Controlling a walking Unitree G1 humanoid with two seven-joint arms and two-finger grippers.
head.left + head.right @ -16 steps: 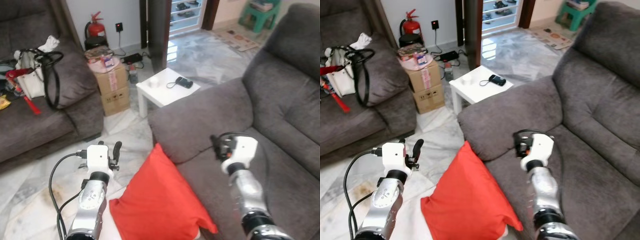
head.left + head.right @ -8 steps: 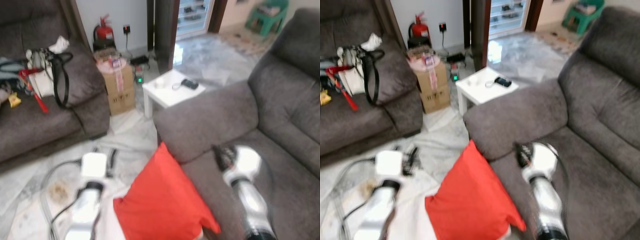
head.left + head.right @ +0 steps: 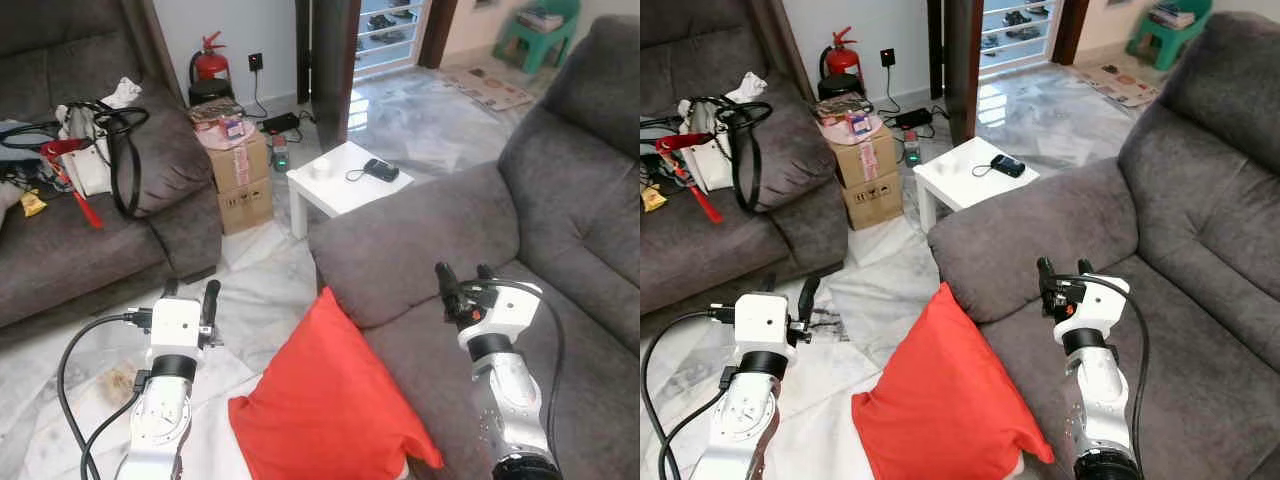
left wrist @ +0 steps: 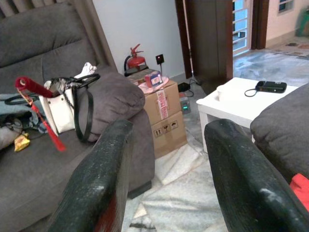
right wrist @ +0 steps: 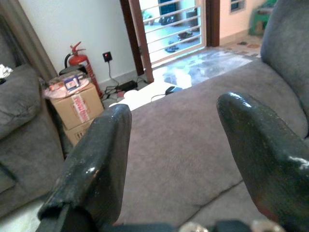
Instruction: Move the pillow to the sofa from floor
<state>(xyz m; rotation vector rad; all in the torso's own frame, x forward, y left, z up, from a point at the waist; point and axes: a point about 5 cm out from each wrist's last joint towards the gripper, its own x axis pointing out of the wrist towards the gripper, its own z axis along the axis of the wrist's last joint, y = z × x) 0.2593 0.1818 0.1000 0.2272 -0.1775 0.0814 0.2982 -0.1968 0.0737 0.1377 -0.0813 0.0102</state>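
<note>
Both grippers, left (image 3: 190,292) and right (image 3: 462,278), flank the pillow (image 3: 325,400), fingers apart, empty. Leaning on the sofa (image 3: 420,235), it would probably slide from a one-sided pinch.

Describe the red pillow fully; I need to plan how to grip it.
The red pillow is square, plain, soft-looking fabric with pointed corners, free of both grippers. It stands tilted, its top corner leaning against the grey sofa armrest front, its lower part toward the marble floor, between the two arms.
</note>
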